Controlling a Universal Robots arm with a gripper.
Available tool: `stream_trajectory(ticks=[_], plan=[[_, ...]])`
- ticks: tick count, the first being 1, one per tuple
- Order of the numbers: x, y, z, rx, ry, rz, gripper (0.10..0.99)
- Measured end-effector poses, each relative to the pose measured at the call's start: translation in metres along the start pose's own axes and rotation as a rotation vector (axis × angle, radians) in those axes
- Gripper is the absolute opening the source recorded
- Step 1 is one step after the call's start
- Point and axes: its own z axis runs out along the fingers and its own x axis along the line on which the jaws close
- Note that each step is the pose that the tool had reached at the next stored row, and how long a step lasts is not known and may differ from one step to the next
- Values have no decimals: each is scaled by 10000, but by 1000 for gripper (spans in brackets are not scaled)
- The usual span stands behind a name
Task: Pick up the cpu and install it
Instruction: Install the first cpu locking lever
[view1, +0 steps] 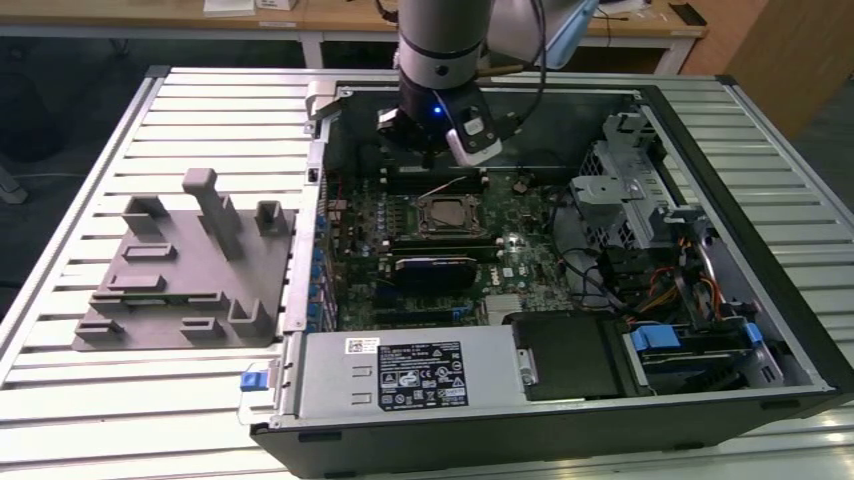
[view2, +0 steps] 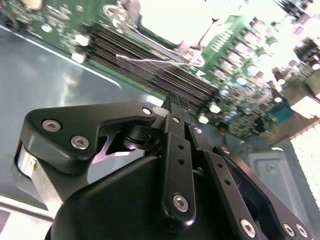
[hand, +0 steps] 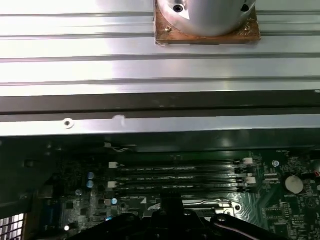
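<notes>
My gripper (view1: 429, 156) hangs inside the open computer case (view1: 747, 250), over the memory slots (hand: 180, 177) just behind the square metal-framed socket (view1: 441, 215). In the second wrist view its black fingers (view2: 176, 131) meet at the tip, shut with nothing seen between them, and a thin wire lever (view2: 150, 61) crosses the board just beyond. The gripper's tip (hand: 170, 202) shows dark against the board in the first wrist view. I cannot make out the cpu: the socket's middle looks dark in the exterior view and is a glaring white patch (view2: 172, 20) in the second wrist view.
The case lies on a slotted aluminium table (view1: 200, 110). A grey moulded fixture (view1: 180, 275) stands at the exterior view's left. A black heatsink block (view1: 430, 272) sits in front of the socket. Power supply (view1: 400, 375), drive bays and cables (view1: 654, 290) crowd the near and right sides.
</notes>
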Motion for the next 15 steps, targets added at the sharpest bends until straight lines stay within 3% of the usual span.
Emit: stream_trajectory(ticks=[2,8,10,15], plan=[[-33,1,0,0,5,1,106],[-34,1,0,20,-21,4,106],[-34,0,3,50,-134,19,106],[-34,-6,23,178,-575,157,106]])
